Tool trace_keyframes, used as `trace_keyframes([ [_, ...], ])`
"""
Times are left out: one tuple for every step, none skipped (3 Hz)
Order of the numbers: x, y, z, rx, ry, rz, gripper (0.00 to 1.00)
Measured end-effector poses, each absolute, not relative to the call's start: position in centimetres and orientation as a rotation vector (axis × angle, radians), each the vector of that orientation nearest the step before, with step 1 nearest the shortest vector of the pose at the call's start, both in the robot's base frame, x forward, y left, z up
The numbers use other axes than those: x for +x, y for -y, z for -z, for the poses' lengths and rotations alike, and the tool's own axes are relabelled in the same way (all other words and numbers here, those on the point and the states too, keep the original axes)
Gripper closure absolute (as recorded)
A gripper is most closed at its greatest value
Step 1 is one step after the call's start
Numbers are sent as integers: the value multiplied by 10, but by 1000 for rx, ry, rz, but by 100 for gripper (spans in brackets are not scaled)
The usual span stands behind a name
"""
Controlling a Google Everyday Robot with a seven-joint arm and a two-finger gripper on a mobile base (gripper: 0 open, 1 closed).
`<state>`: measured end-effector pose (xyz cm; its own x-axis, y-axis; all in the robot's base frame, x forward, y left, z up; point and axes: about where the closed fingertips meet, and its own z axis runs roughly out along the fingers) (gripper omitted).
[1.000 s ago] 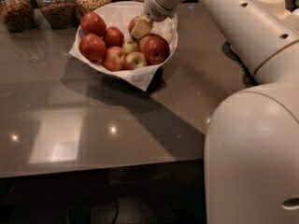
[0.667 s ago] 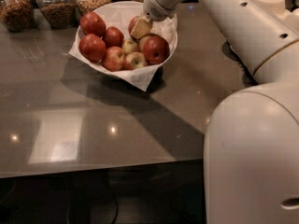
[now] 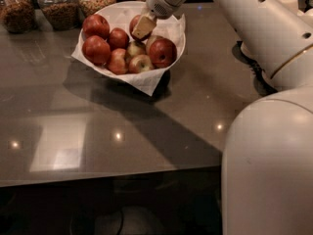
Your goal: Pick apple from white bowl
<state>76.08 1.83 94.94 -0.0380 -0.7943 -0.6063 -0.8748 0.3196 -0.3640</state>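
Note:
The white bowl (image 3: pixel 172 22), lined with crumpled white paper, stands at the back of the dark counter (image 3: pixel 146 126) and holds several apples. My gripper (image 3: pixel 143 27) reaches into it from the right, at the bowl's back middle. It is shut beside the apple (image 3: pixel 134 23), a round red one whose left side shows behind a tan finger (image 3: pixel 145 27). The apple sits slightly above the others. A larger dark-red apple (image 3: pixel 162 52) lies just right and in front. Small yellow-green apples (image 3: pixel 141 62) lie at the front.
Three glass jars (image 3: pixel 58 6) of dry goods stand along the back left edge. My white arm (image 3: pixel 244 13) crosses the upper right and my body (image 3: pixel 269 165) fills the lower right. A cream object (image 3: pixel 288 1) sits at the back right.
A red apple now shows more behind the gripper's fingers, which have risen slightly and shifted left. The other apples and the bowl have not moved.

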Motion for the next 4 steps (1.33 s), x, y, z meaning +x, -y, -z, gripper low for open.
trace_keyframes([
  [754,-27,-966,-1495,-1782,-144,100],
  [749,-32,-979,-1512,-1745,-148,100],
  [746,-32,-978,-1528,-1745,-156,100],
  [745,-32,-977,-1541,-1750,-162,91],
])
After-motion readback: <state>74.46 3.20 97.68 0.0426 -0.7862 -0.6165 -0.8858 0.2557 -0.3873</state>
